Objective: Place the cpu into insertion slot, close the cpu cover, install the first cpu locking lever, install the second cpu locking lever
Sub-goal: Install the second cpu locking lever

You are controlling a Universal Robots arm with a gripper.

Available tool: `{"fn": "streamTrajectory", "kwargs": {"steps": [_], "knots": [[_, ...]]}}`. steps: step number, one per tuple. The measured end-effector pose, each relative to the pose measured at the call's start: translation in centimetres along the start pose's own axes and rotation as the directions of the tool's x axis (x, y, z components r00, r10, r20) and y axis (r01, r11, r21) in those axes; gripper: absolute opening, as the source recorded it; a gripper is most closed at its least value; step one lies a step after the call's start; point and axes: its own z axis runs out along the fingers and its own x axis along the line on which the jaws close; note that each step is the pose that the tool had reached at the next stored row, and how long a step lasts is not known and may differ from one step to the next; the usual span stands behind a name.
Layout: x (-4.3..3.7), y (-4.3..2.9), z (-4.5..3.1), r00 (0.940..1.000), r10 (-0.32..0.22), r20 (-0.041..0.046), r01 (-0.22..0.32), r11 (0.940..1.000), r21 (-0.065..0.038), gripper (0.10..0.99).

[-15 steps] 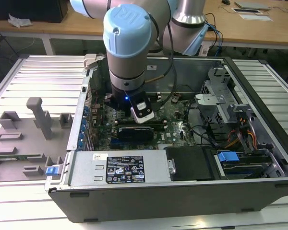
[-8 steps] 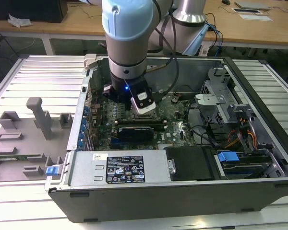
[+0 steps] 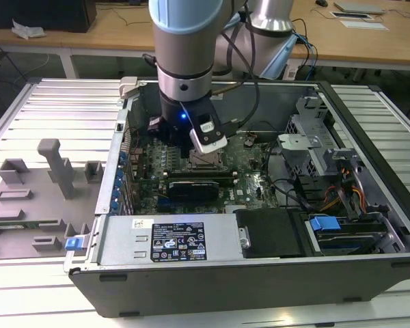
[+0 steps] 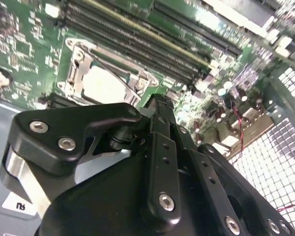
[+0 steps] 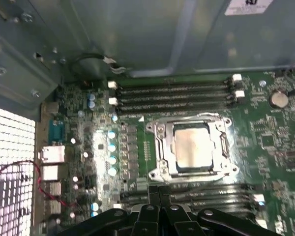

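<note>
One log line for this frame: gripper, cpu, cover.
gripper: shut, empty, above board | cpu: seated in slot | cover: closed over cpu

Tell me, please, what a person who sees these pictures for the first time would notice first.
First, the open computer case on the slatted table, with the arm reaching down into it and the gripper hanging above the green motherboard. Next, in both wrist views, the cpu with its dull silver top, lying in the insertion slot with the cpu cover framing it, between rows of long black memory slots.
</note>
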Motion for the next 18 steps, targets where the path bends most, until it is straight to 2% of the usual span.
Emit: {"fn": "streamTrajectory", "kwargs": {"steps": [3, 7, 9, 11, 15, 16, 17, 18], "knots": [[-0.29, 0.08, -0.34, 1.0000, 0.002, 0.0014, -0.002, 0.9999, 0.014, 0.106], [-1.71, 0.20, -0.38, 1.0000, 0.004, -0.0014, -0.004, 0.9999, 0.016, 0.106], [-2.12, 0.22, -0.34, 1.0000, 0.004, -0.0021, -0.004, 0.9998, 0.017, 0.106], [-2.17, 0.22, -0.16, 1.0000, 0.004, -0.0024, -0.004, 0.9998, 0.019, 0.106], [-2.14, 0.24, 0.70, 1.0000, 0.004, -0.0029, -0.004, 0.9998, 0.019, 0.106], [-1.87, 0.08, 1.53, 1.0000, 0.004, -0.0029, -0.004, 0.9998, 0.019, 0.106], [-1.11, -0.21, 2.75, 1.0000, 0.004, -0.0029, -0.004, 0.9998, 0.019, 0.106], [-0.84, -0.31, 3.12, 1.0000, 0.004, -0.0029, -0.004, 0.9998, 0.019, 0.106]]}}
